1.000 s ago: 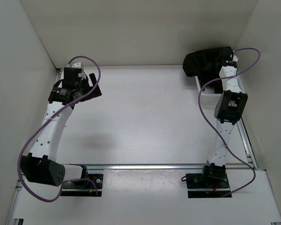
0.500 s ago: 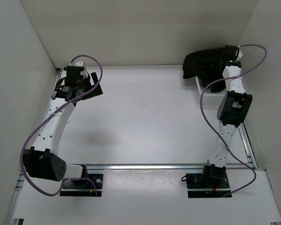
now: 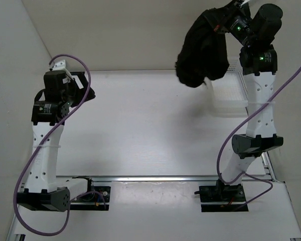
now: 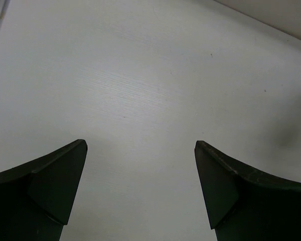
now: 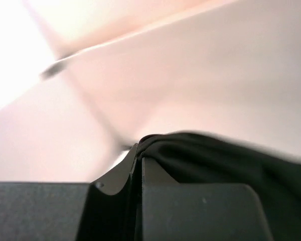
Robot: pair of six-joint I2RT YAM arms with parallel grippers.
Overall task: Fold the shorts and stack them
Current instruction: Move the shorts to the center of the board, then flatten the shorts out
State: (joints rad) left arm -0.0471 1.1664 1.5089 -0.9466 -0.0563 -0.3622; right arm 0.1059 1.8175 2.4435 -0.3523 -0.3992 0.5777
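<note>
Right wrist: shorts in end effector

Now aloft — shorts, off basket

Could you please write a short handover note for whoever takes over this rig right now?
Left pincer: open, holding nothing, over the table at the left.
Right pincer: shut on the shorts, raised high at the back right.
Shorts: hanging bunched in the air, up beside the basket.
Done: shorts gripped and off the table.
Left: lay them flat, fold them, stack them. No fold is made yet.
</note>
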